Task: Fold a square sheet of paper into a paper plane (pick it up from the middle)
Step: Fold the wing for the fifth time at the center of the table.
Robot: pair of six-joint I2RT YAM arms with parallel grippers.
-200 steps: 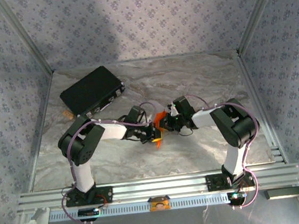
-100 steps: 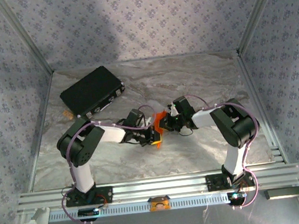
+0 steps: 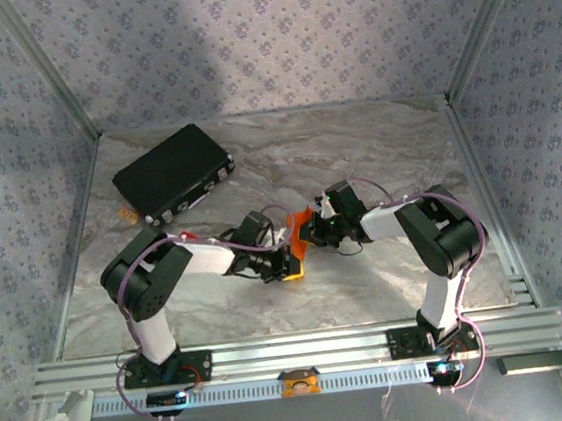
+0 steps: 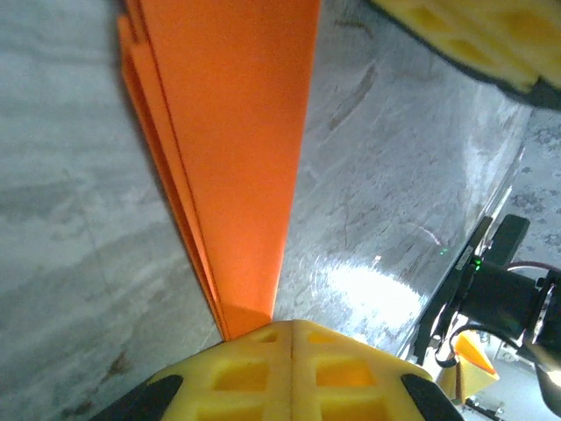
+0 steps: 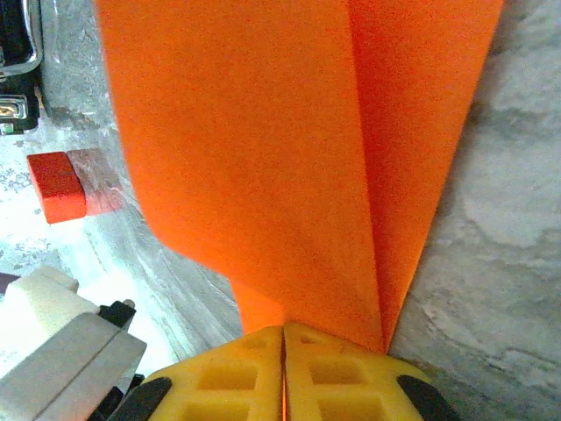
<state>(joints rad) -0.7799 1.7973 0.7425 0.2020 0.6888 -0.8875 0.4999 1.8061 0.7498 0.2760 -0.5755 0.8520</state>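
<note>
The paper plane (image 3: 300, 231) is a narrow folded strip of bright orange paper at mid-table, held between both arms. In the left wrist view the paper plane (image 4: 237, 149) runs from the top edge down to my left gripper (image 4: 292, 326), whose yellow pads are pressed together at its near end. My left gripper (image 3: 288, 264) sits at the strip's lower end. In the right wrist view the orange paper plane (image 5: 280, 149) spreads wide, and my right gripper (image 5: 284, 331) is shut on it, with orange showing in the seam. My right gripper (image 3: 310, 231) holds the upper part.
A black case (image 3: 173, 171) lies at the back left of the marble table (image 3: 375, 150). A small red block (image 5: 57, 186) rests on the table beyond the paper. The aluminium rail (image 3: 296, 350) runs along the near edge.
My left gripper has slid down along the orange paper toward the near side, from a little above the strip's lower end to that end. The right gripper has stayed in place.
</note>
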